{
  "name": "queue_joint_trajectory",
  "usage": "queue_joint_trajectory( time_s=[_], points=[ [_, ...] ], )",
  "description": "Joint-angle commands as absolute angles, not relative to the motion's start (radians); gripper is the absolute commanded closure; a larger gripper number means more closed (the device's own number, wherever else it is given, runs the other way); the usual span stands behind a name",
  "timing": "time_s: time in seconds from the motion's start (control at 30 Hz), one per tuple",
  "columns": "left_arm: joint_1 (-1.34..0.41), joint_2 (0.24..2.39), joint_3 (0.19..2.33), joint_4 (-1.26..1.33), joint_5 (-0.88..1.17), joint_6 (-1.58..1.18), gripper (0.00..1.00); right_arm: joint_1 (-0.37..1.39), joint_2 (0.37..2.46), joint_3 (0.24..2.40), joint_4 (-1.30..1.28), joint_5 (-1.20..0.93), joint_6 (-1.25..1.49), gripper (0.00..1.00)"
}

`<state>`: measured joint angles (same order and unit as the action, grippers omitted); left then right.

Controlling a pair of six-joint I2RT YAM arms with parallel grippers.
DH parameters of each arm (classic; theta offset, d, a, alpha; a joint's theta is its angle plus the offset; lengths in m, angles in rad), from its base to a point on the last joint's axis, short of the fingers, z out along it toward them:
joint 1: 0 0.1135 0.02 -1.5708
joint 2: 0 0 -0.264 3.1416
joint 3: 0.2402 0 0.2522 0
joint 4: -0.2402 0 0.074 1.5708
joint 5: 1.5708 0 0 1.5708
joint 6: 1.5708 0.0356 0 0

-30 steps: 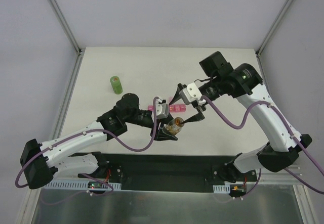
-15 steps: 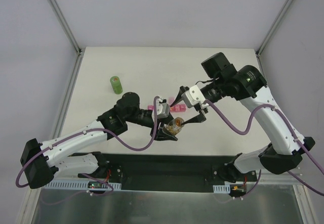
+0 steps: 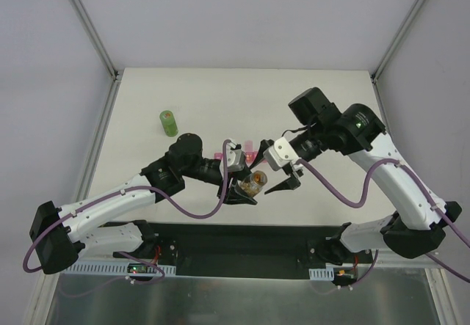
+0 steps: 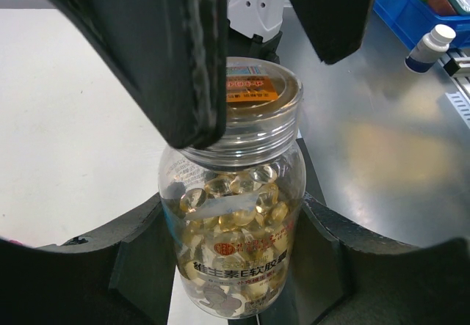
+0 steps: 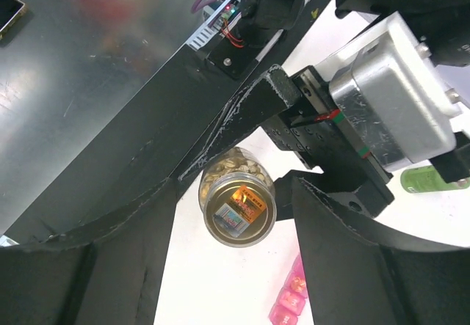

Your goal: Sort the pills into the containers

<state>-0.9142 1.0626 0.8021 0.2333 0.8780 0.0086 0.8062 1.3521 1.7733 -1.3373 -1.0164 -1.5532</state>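
My left gripper (image 3: 246, 190) clamps the bottle (image 4: 236, 266) of pills (image 4: 233, 202) by its body. Its cap (image 5: 239, 215) faces my right gripper (image 3: 270, 174), spread wide around it.

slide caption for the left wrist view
Left gripper holds the capped pill bottle; open right gripper straddles its lid

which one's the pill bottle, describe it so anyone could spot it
Toward the near middle of the white table, the left end effector grips a small clear bottle. Unlike the green bottle off to the left and the pink compartment strip just behind, its wall shows yellow-tan pills and its cap carries an orange label.
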Motion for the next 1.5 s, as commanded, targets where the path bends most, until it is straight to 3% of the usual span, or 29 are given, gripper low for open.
queue_joint_trajectory(
  time_s=[0.0,0.23,0.53,0.97,1.2,1.47],
  points=[
    [-0.904,1.042,0.841,0.27,0.925,0.002,1.0,0.822,1.358,1.761,-1.648,-1.005,-1.575,0.35],
    [-0.904,1.029,0.831,0.282,0.922,0.002,1.0,0.822,1.368,1.755,-1.637,-0.96,-1.575,0.44],
    [-0.904,0.974,0.802,0.295,0.746,0.015,1.0,0.822,1.353,1.718,-1.52,-0.913,-1.404,0.68],
    [-1.04,0.951,0.804,0.409,0.177,0.222,1.0,0.821,1.431,1.654,-1.198,-0.779,-0.876,0.71],
    [-1.046,0.928,0.703,0.708,-0.02,0.141,1.0,0.79,1.422,1.56,-1.02,-0.637,-0.735,0.71],
    [-1.058,0.997,0.75,0.804,-0.172,0.086,1.0,0.742,1.474,1.563,-0.907,-0.575,-0.583,0.74]
  ],
)
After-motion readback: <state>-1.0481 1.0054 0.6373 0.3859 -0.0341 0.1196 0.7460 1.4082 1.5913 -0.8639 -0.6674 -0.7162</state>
